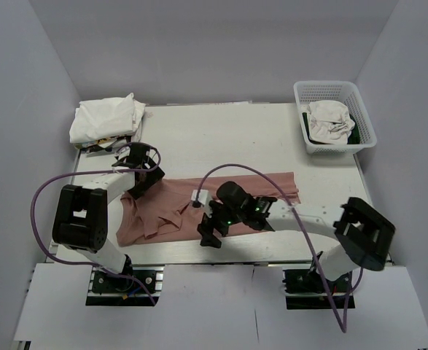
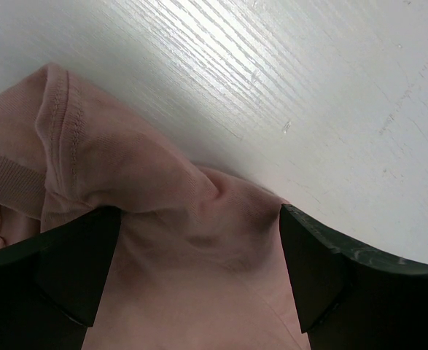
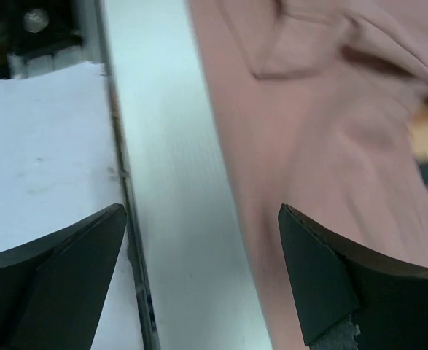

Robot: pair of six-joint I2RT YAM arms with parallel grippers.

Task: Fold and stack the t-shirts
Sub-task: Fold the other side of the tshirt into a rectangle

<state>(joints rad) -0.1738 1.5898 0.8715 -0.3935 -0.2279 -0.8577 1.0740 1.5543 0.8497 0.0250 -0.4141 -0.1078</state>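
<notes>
The dusty-pink t-shirt lies rumpled across the middle of the table, its left part bunched. My left gripper is at its far left corner, open, with pink cloth lying between the wide-apart fingers. My right gripper is open at the shirt's near edge. Its right finger is over the pink hem and its left finger is over the table's front rim. Folded white t-shirts are stacked at the back left. Another white t-shirt lies crumpled in the basket.
A white plastic mesh basket stands at the back right. A dark item lies under the white stack at the back left. The table's metal front rim runs under my right gripper. Grey walls close in on three sides.
</notes>
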